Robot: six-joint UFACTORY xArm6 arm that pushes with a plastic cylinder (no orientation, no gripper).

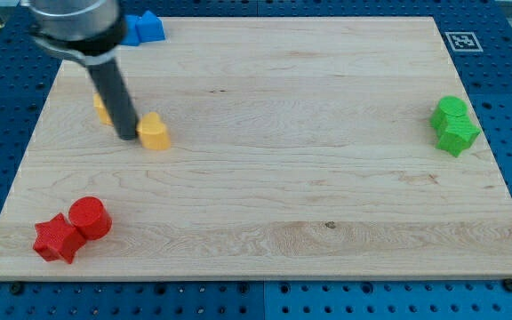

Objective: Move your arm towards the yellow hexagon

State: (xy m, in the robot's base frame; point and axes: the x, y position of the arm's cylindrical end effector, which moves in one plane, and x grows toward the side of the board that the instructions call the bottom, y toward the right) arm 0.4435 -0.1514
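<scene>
A yellow block (154, 132), heart-like in outline, lies on the wooden board (283, 178) at the upper left. My tip (127, 137) rests just left of it, touching or nearly touching its left side. A second yellow block (101, 108) sits behind the rod, mostly hidden, so its shape cannot be made out.
Two blue blocks (144, 28) lie at the board's top edge on the left. A red cylinder (89, 218) and a red star (58, 238) sit at the lower left. A green cylinder (451, 111) and a green star (457, 135) sit at the right edge.
</scene>
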